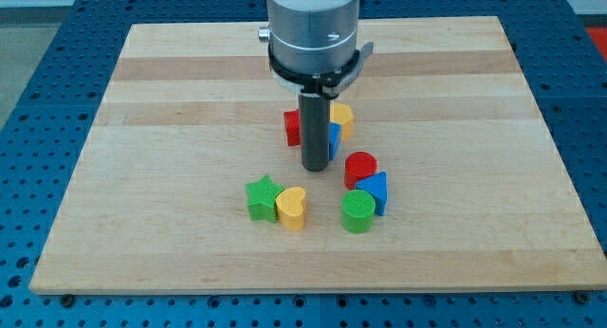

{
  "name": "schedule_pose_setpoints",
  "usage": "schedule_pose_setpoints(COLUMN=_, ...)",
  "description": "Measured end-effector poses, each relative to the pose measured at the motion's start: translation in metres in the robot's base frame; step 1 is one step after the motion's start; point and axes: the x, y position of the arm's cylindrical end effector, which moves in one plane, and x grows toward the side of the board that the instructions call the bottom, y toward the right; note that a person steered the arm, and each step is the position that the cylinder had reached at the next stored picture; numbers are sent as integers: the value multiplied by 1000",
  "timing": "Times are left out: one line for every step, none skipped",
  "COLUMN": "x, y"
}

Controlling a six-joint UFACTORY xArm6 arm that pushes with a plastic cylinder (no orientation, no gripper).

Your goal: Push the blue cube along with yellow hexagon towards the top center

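My tip (pixel 314 166) rests on the board at the view's centre, at the end of the dark rod. The blue cube (pixel 333 139) sits just right of the rod, mostly hidden behind it. The yellow hexagon (pixel 342 118) is directly above the blue cube, touching it. A red block (pixel 292 128) shows to the rod's left, its shape partly hidden. My tip is just below and left of the blue cube, close to it or touching; I cannot tell which.
Below the tip lie a green star (pixel 261 197) touching a yellow heart (pixel 292 209). To the lower right are a red cylinder (pixel 360 167), a blue triangular block (pixel 374 191) and a green cylinder (pixel 358 213). The wooden board (pixel 171 100) lies on a blue perforated table.
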Motion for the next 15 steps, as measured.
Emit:
schedule_pose_setpoints(x=-19, y=0)
schedule_pose_setpoints(x=-35, y=3)
schedule_pose_setpoints(x=-42, y=17)
schedule_pose_setpoints(x=-46, y=34)
schedule_pose_setpoints(x=-56, y=43)
schedule_pose_setpoints(x=-66, y=53)
schedule_pose_setpoints(x=-77, y=72)
schedule_pose_setpoints(x=-93, y=82)
schedule_pose_setpoints(x=-107, y=92)
schedule_pose_setpoints(x=-121, y=105)
schedule_pose_setpoints(x=-137, y=111)
schedule_pose_setpoints(x=-153, y=114)
schedule_pose_setpoints(x=-170, y=117)
schedule_pose_setpoints(x=-184, y=117)
schedule_pose_setpoints(x=-187, y=117)
